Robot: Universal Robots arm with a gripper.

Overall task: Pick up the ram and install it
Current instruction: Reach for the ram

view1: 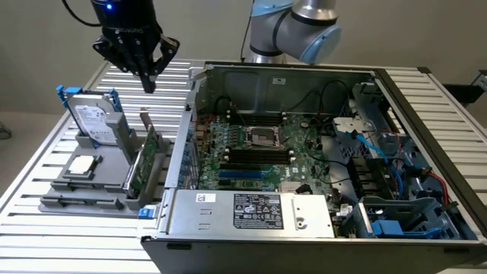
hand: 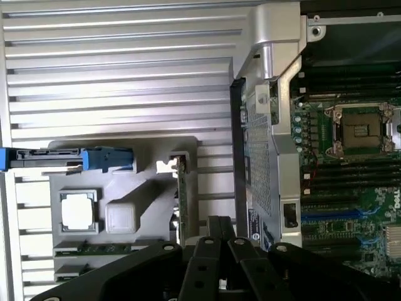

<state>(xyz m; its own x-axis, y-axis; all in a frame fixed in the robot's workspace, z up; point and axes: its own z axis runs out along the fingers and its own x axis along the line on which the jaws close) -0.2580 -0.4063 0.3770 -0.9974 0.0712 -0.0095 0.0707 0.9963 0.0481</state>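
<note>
My gripper (view1: 149,85) hangs shut and empty high over the slatted table, over the gap between the grey parts holder (view1: 61,185) and the computer case. In the wrist view its fingers (hand: 219,229) press together beside the holder (hand: 144,188), close to the edge-on green expansion card (hand: 182,200). The ram (hand: 94,248) is a thin green stick standing on edge in a slot near the holder's front end. The black memory slots (view1: 259,155) lie beside the processor socket (view1: 263,136) on the motherboard inside the open computer case (view1: 228,214); the wrist view also catches those slots (hand: 351,172).
On the holder stand a hard drive (view1: 95,120) in a blue-handled caddy, a processor chip (view1: 82,165) and the tall green expansion card (view1: 142,162). The case wall (view1: 181,154) rises between holder and motherboard. Cables and drive bays (view1: 388,171) crowd the case on the exterior view's right.
</note>
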